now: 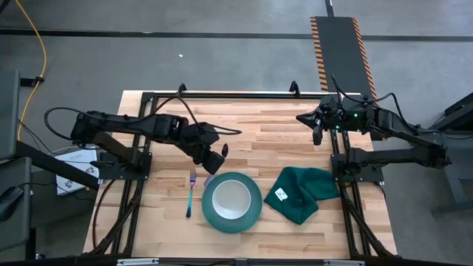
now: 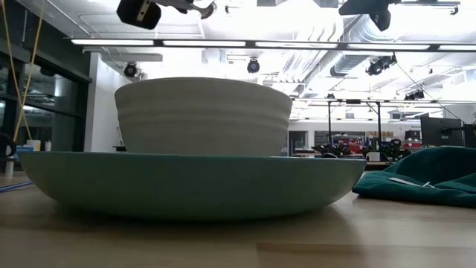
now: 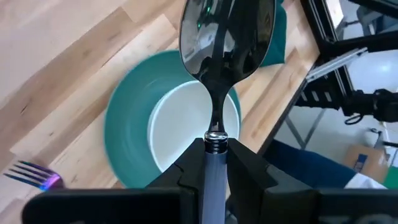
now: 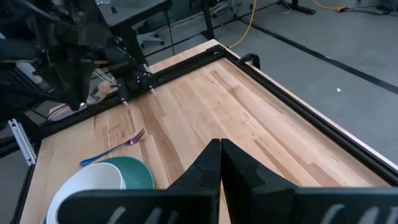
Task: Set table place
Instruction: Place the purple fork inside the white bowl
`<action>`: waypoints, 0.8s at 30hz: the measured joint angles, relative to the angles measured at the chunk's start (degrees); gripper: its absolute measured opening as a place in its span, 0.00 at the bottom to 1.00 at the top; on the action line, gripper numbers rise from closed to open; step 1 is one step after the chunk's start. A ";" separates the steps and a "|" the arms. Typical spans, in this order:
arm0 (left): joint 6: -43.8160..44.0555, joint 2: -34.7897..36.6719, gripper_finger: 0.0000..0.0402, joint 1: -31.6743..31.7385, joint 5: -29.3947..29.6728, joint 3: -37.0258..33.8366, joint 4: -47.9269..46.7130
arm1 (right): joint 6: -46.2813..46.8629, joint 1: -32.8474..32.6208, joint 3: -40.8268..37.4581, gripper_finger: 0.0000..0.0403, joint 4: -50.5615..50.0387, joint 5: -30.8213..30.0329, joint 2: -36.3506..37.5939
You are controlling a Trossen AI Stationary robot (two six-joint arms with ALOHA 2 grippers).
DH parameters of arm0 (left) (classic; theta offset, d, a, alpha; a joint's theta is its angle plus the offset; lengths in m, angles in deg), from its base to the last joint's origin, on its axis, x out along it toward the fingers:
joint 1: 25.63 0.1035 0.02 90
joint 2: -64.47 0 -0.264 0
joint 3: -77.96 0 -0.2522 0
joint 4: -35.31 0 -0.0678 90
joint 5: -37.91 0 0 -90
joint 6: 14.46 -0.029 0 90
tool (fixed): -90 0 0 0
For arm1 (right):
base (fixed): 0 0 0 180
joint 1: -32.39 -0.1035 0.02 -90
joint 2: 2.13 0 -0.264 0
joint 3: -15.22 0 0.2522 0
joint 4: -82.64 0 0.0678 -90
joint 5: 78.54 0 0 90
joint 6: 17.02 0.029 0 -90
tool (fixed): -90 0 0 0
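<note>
Pale tabletop (image 1: 288, 133) holds bowl (image 1: 231, 197) on plate (image 1: 251, 216), fork (image 1: 191, 193) beside; left claw (image 3: 214, 163) grips the spoon (image 3: 227, 37), seemingly unplaced; right claw (image 4: 219, 163) shut, empty.

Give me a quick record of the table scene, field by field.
plate: teal, near front edge of table
bowl: white, sitting in plate
fork: flat on table, left of plate
spoon: held in air behind bowl
left gripper: shut on spoon handle
right gripper: shut, empty, at back right
cloth: green, right of plate
</note>
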 joint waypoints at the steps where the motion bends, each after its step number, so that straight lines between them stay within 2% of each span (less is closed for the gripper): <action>1: -0.06 -0.01 0.11 0.00 0.21 0.33 -0.35 | -0.24 0.01 0.00 0.00 -0.01 0.00 0.00; 8: -0.90 -3.52 0.11 -0.12 0.57 2.34 -1.20 | -1.25 0.00 0.00 0.00 -0.29 0.02 0.00; 14: -2.64 -8.64 0.11 -2.04 0.67 7.27 -7.89 | -1.10 0.01 0.00 0.00 -1.07 1.34 0.01; 21: -4.31 -13.43 0.11 -4.29 5.59 14.81 -15.65 | -1.88 -0.01 0.00 0.00 -1.39 1.95 0.02; 24: -4.32 -14.36 0.11 -5.28 7.12 16.40 -15.61 | -1.88 -0.01 0.00 0.00 -1.42 1.98 0.00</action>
